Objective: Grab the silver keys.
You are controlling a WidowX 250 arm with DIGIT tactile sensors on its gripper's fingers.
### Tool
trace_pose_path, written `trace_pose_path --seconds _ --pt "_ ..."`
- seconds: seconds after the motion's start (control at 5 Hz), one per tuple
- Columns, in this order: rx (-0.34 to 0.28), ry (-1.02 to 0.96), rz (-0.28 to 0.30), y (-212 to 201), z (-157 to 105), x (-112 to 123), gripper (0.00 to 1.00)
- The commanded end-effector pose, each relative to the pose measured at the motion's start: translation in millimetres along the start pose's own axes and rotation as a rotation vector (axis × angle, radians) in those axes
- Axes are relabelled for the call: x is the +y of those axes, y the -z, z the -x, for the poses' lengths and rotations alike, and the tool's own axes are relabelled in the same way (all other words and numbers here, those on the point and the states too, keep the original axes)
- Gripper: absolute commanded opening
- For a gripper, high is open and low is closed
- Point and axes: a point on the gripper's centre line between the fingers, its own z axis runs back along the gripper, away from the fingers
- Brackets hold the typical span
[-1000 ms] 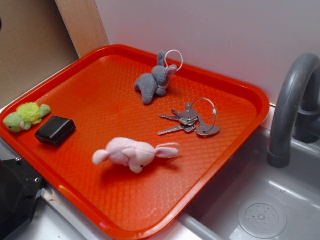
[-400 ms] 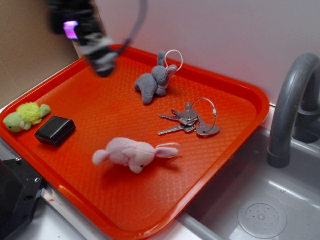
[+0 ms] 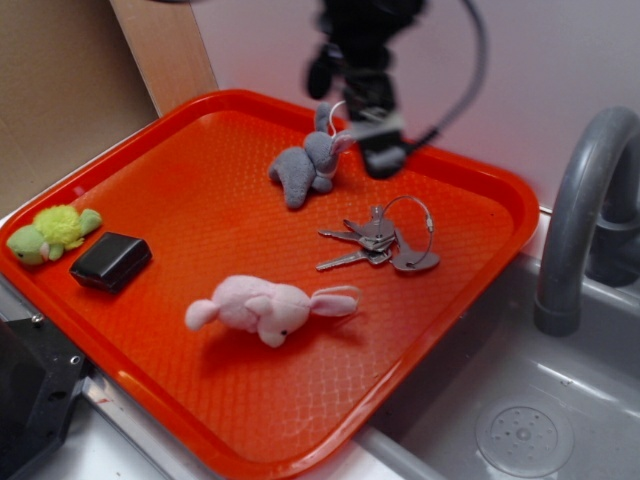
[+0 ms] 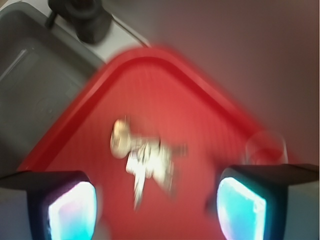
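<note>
The silver keys (image 3: pixel 378 240) lie flat on the orange tray (image 3: pixel 180 200), right of its middle, with their thin wire ring toward the back. My gripper (image 3: pixel 372 150) hangs blurred above the tray's back part, just behind the keys and to the right of the grey plush bunny (image 3: pixel 310 160). In the wrist view the keys (image 4: pixel 147 160) show blurred on the red tray (image 4: pixel 165 90), ahead of and between my fingertips. The gripper (image 4: pixel 157 210) is open, its two pads wide apart with nothing between them.
A pink plush bunny (image 3: pixel 268 307) lies in front of the keys. A green plush toy (image 3: pixel 50 232) and a black box (image 3: pixel 110 261) sit at the tray's left edge. A grey sink (image 3: pixel 520 420) with a faucet (image 3: pixel 585 200) is on the right.
The arm has swung from the tray's back left corner to the right, past the grey bunny, and now hangs just behind the keys. Nothing on the tray has moved.
</note>
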Motion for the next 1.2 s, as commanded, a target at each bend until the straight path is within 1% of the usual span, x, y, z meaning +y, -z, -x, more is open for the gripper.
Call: trace_pose_path --seconds 0.0,0.2,0.4,0.6,0.8,1.0 --pt "-0.183 0.329 0.090 -44 -32 -19 1.00" --pt "-0.136 0.438 0.226 -44 -26 -20 1.00" --pt "-0.118 0.462 0.291 -23 -16 8 1.00" --pt "-0.083 0.447 0.251 2 -5 15 1.00" --pt "-0.071 0.461 0.211 24 -2 22 1.00" --pt "-0.084 0.479 0.248 29 8 26 1.00"
